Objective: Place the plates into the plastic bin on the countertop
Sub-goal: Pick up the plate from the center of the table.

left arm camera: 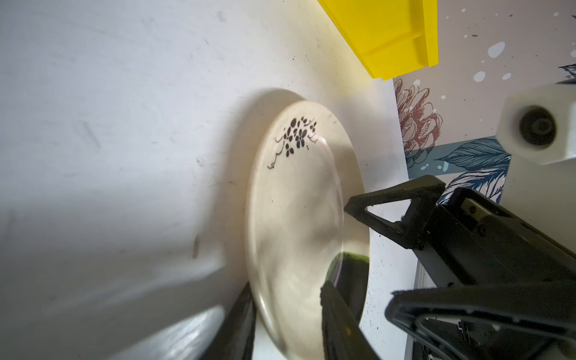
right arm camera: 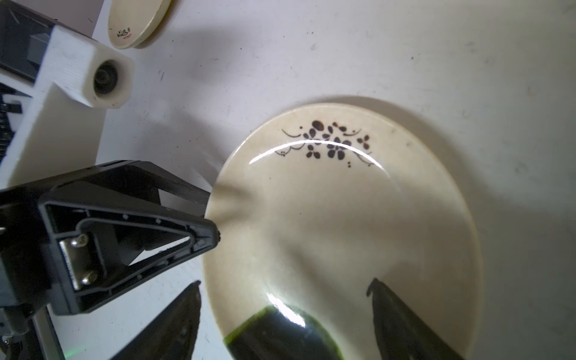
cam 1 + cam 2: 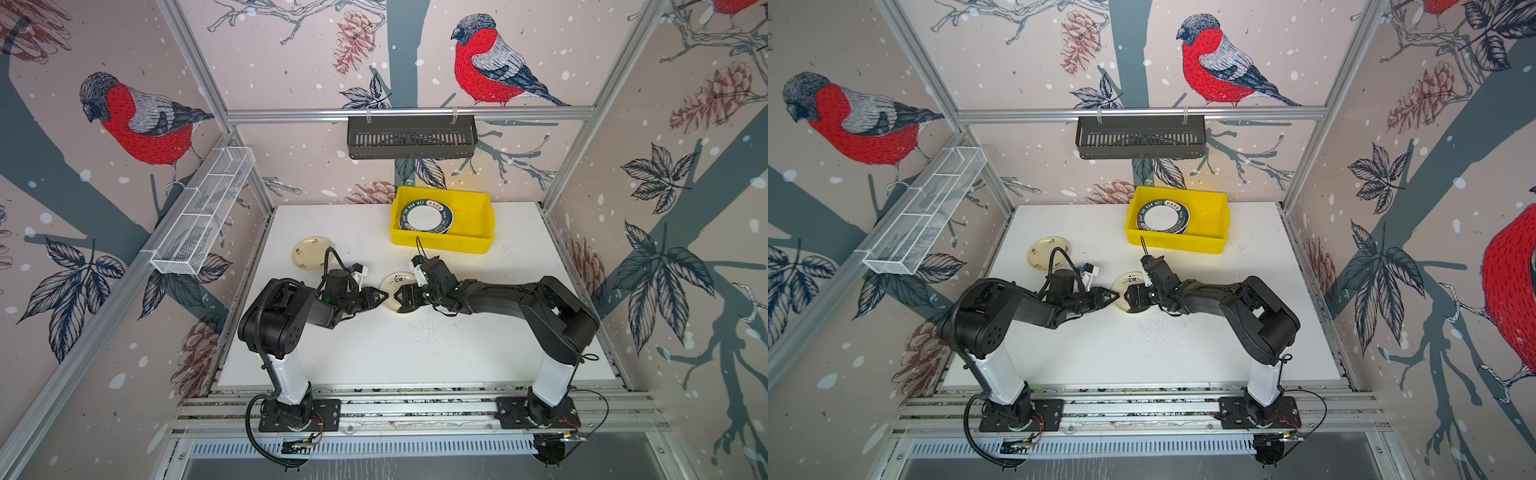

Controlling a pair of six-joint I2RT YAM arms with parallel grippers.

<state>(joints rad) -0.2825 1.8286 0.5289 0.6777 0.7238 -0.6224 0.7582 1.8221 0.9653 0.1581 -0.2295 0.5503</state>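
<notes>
You were mid-pickup: left end effector straddled the rim of the cream plate, clamp unconfirmed, right end effector spread wide; next move called for a firm pinch, then the yellow bin.

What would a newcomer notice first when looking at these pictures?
The yellow bin at the far edge of the countertop, holding dark-rimmed plates, stands out most. At mid-table, the left tool and right tool meet at a cream plate. Big red birds are printed on the walls.
</notes>
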